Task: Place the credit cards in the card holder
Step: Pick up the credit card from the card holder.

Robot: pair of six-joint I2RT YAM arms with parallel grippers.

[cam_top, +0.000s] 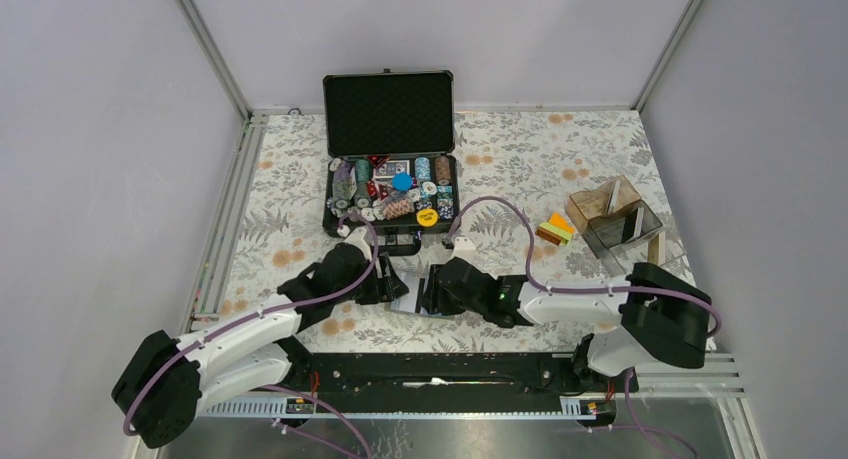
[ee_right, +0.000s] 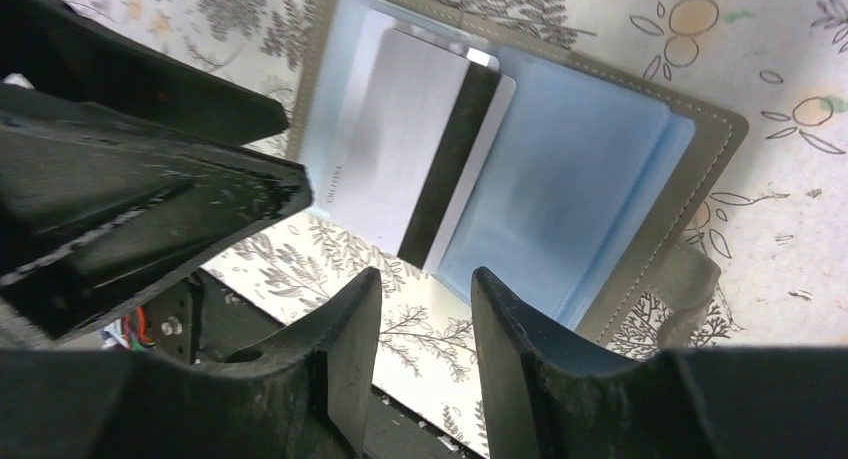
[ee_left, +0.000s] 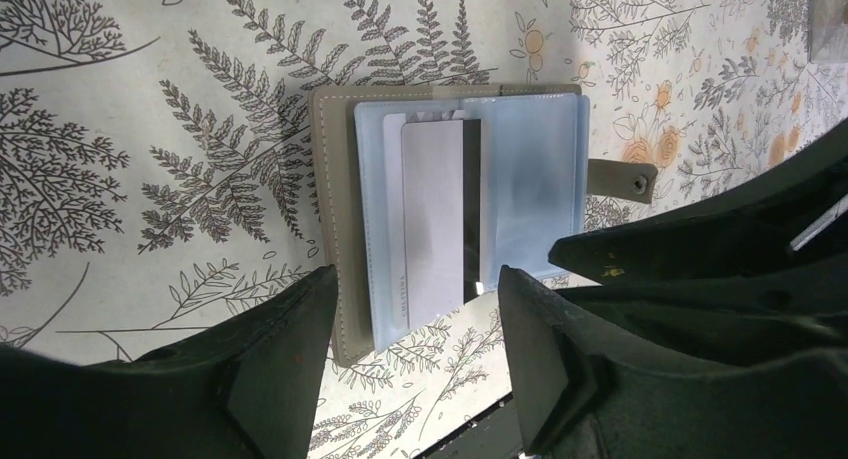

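The grey bifold card holder (ee_left: 335,229) lies open on the floral bench (ee_left: 150,79), with a silver black-striped card (ee_left: 432,219) overhanging its blue sleeves. The jaws of the left gripper (ee_left: 413,279) gape wide and those of the right gripper (ee_right: 420,284) stand narrower; both are empty. The orange, yellow and green plastic cards (cam_top: 555,227) lie together in a small pile.

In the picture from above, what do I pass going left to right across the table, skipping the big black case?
left tool → wallet → right tool → cards → clear box
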